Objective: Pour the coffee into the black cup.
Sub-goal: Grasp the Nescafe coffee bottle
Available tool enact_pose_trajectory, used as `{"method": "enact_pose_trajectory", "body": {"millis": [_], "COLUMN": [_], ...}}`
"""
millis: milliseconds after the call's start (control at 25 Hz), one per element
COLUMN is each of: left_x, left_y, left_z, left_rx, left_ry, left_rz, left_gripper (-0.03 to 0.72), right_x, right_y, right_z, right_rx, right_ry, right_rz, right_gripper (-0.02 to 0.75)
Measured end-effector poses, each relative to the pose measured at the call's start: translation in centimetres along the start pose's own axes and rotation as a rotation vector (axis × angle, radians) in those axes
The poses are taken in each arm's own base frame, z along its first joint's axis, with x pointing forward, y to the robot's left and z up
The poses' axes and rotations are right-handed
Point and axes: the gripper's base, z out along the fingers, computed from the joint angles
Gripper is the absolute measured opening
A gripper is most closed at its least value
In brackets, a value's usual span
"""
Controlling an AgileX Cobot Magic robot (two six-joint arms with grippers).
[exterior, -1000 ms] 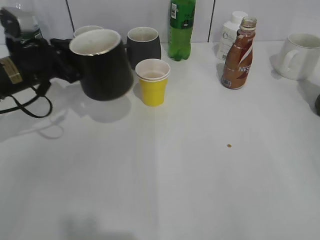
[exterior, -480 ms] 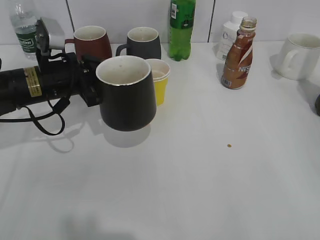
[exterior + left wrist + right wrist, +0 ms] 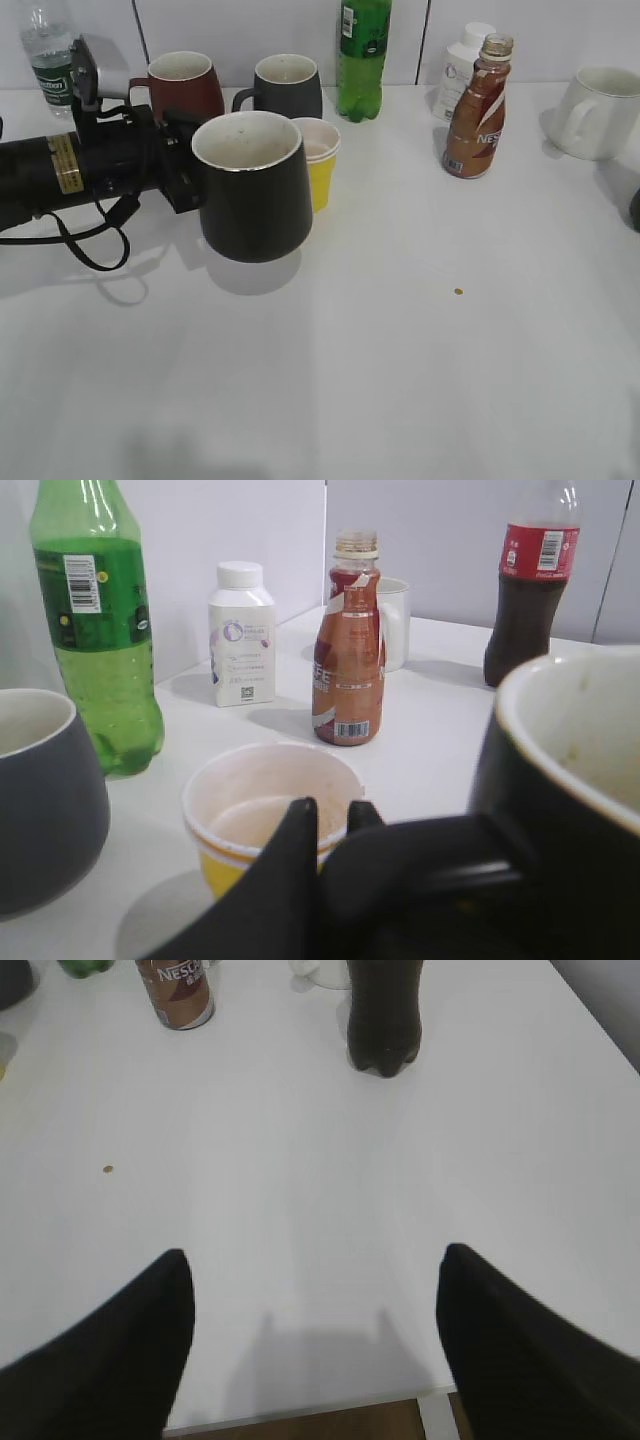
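Note:
The black cup [image 3: 250,190], empty with a pale inside, hangs by its handle from my left gripper [image 3: 185,170], which is shut on it. The cup is upright, low over the table, in front of a yellow paper cup [image 3: 320,165]; it does not touch the table. In the left wrist view the jaws [image 3: 333,810] pinch the handle, with the black cup [image 3: 570,810] at right. The brown coffee bottle [image 3: 477,110], uncapped, stands at the back right, and shows in both wrist views [image 3: 347,650] [image 3: 178,990]. My right gripper [image 3: 312,1290] is open and empty over the table's front edge.
A red-brown mug [image 3: 185,82], a grey mug [image 3: 288,85], a green bottle [image 3: 362,55], a white bottle [image 3: 462,70] and a white mug [image 3: 600,110] line the back. A water bottle [image 3: 48,55] stands far left. A cola bottle [image 3: 385,1010] stands at right.
Over the last second my left gripper carried the black cup rightward and toward the front, in front of the yellow cup. In the last half second only my right gripper moved.

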Motion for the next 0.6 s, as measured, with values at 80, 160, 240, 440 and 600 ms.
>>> {"method": "enact_pose_trajectory", "body": {"millis": [80, 160, 240, 440, 600], "left_x": [0.0, 0.0, 0.0, 0.0, 0.0], "left_y": [0.0, 0.0, 0.0, 0.0, 0.0], "left_z": [0.0, 0.0, 0.0, 0.0, 0.0], "left_rx": [0.000, 0.000, 0.000, 0.001, 0.002], "left_ry": [0.000, 0.000, 0.000, 0.000, 0.001], "left_rz": [0.000, 0.000, 0.000, 0.000, 0.001], "left_gripper": [0.057, 0.057, 0.057, 0.057, 0.057], "right_x": [-1.5, -3.4, -4.9, -7.2, -7.8], "right_y": [0.2, 0.4, 0.7, 1.0, 1.0], "right_z": [0.1, 0.5, 1.3, 5.3, 9.1], "right_rx": [-0.016, -0.035, -0.048, -0.053, -0.042], "right_ry": [-0.118, -0.259, -0.361, -0.415, -0.415], "right_rz": [0.000, 0.000, -0.002, -0.011, -0.065], "right_gripper": [0.589, 0.589, 0.589, 0.589, 0.589]}}
